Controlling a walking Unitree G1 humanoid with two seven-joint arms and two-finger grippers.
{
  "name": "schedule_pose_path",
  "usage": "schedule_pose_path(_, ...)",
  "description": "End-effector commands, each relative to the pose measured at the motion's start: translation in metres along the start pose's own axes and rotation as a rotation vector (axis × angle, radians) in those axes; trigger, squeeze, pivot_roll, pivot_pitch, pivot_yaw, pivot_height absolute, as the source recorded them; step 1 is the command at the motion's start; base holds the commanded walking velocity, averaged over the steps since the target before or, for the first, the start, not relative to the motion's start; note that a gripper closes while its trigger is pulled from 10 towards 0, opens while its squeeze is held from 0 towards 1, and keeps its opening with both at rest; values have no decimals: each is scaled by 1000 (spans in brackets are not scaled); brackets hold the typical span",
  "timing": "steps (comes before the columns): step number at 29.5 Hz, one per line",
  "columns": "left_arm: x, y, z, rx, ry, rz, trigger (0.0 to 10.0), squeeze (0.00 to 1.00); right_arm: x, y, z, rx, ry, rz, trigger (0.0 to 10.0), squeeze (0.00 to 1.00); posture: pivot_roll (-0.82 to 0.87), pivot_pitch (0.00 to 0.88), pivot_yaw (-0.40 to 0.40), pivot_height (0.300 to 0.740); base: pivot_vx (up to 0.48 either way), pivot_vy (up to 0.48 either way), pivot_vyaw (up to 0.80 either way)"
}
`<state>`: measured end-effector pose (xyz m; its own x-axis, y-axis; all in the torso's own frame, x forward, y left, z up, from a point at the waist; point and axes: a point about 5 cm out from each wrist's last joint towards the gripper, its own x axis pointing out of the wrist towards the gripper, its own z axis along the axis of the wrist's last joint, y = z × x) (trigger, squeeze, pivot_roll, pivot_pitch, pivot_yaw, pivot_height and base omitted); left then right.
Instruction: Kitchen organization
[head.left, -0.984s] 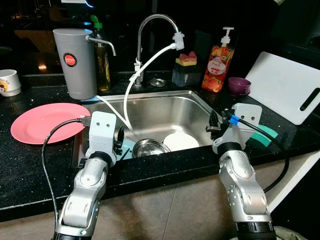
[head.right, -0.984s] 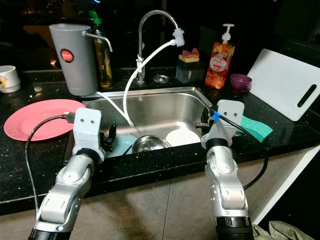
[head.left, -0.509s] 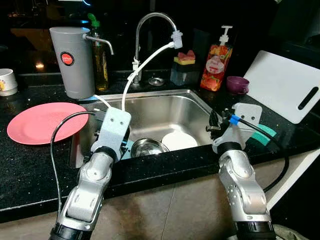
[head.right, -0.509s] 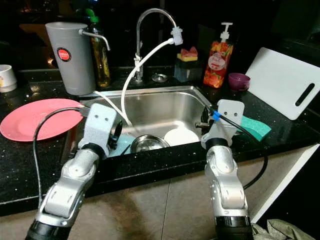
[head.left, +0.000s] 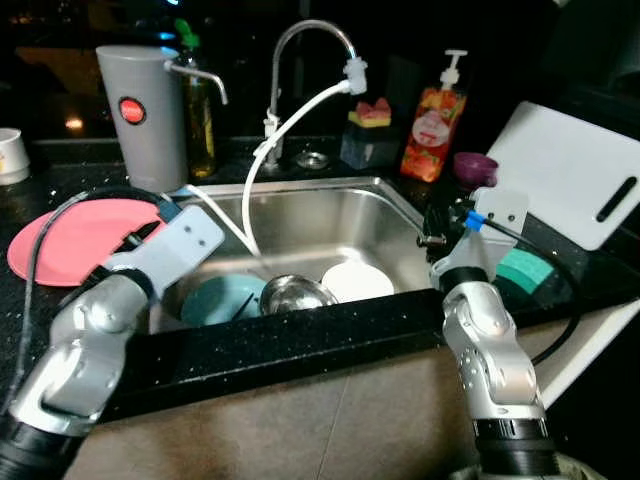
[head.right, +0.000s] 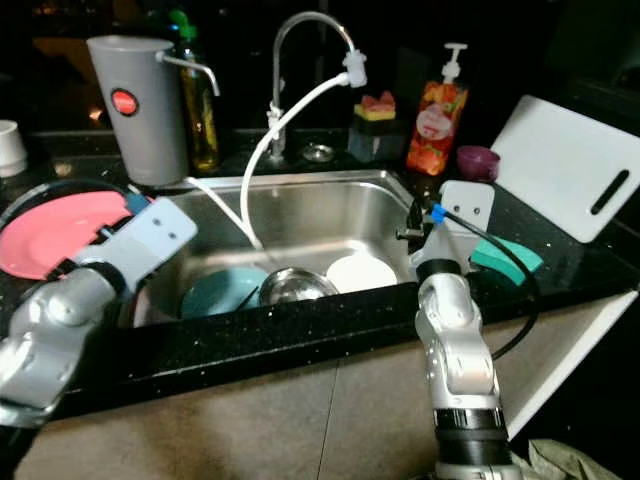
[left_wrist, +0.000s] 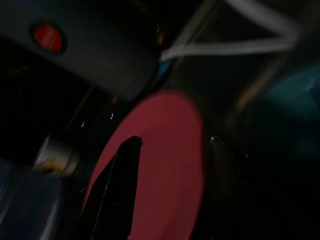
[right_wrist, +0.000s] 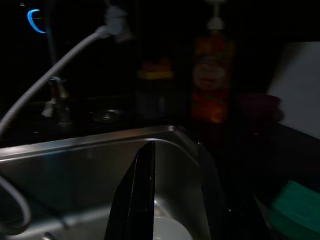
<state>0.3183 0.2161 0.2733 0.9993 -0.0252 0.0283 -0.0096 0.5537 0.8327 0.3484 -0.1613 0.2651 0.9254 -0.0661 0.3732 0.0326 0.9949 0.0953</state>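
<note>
While the black stone tabletop (head.left: 300, 335) runs across the left eye view, a steel sink (head.left: 330, 215) sits at its centre, holding a teal plate (head.left: 215, 298) at seven o'clock, a steel bowl (head.left: 297, 293) at six and a white plate (head.left: 358, 281) toward five. A pink plate (head.left: 75, 232) lies on the tabletop at nine o'clock from the sink, and the left arm reaches over its near edge, with the left gripper (head.left: 140, 232) hidden behind the wrist mount so its jaws cannot be told from here. At ten o'clock stands a grey water filter (head.left: 142, 115) with a bottle of oil (head.left: 203, 110) just beside it; a curved tap (head.left: 300, 60) at twelve trails a white hose (head.left: 275, 150) into the basin. An orange soap dispenser (head.left: 428, 130), a purple cup (head.left: 474, 170) and a white cutting board (head.left: 570, 170) stand at one to two o'clock, and a green sponge (head.left: 522, 268) lies at three. In the right eye view the right gripper (head.right: 415, 225) hovers at the sink's right rim. In the left wrist view the left gripper's jaws stand spread, one finger (left_wrist: 117, 190) over the pink plate, the other just off its edge. In the right wrist view the jaws of the right gripper stand spread and empty, aimed over the basin, one finger (right_wrist: 137, 200) above the white plate.
</note>
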Motion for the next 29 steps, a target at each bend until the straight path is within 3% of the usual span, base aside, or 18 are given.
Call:
schedule_pose_path(1,1,-1,1,31,17,-25,10000,0,1,0,-2,14,3,1,10000,0,170,103,-124,740,0,0,0)
schedule_pose_path(8,3,3,-9,79,100,-51,10000,0,-2,8,-5,38,7,6,10000,0,163,104,-105,740,0,0,0)
schedule_pose_path(13,14,-3,-19,141,165,-70,10000,0,-4,6,-7,46,7,-6,10000,0,169,89,-84,740,0,0,0)
schedule_pose_path(22,23,-2,-28,190,209,-80,9686,0,-2,5,-5,59,-13,-26,10000,0,167,74,-60,740,0,0,0)
schedule_pose_path(23,25,-2,-31,191,218,-76,9059,0,-2,6,-6,61,-14,-30,10000,0,164,73,-64,740,0,0,0)
schedule_pose_path(24,28,-2,-33,195,231,-66,5490,0,-2,6,-6,62,-14,-31,10000,0,153,70,-62,740,0,0,0)
schedule_pose_path(25,28,-2,-33,195,231,-66,5490,0,-2,6,-6,62,-14,-31,10000,0,153,70,-62,740,0,0,0)
schedule_pose_path(26,30,-1,-36,199,242,-55,3098,0,-2,7,-5,61,-15,-29,10000,0,146,72,-63,740,0,0,0)
schedule_pose_path(27,30,-1,-36,199,242,-55,3098,0,-2,7,-5,61,-15,-29,10000,0,146,72,-63,740,0,0,0)
schedule_pose_path(28,32,0,-37,208,249,-43,0,0,-2,7,-4,59,-17,-27,10000,0,142,73,-71,740,0,0,0)
schedule_pose_path(29,33,0,-37,213,251,-31,0,0,-2,5,-3,55,-18,-27,10000,0,145,74,-73,740,0,0,0)
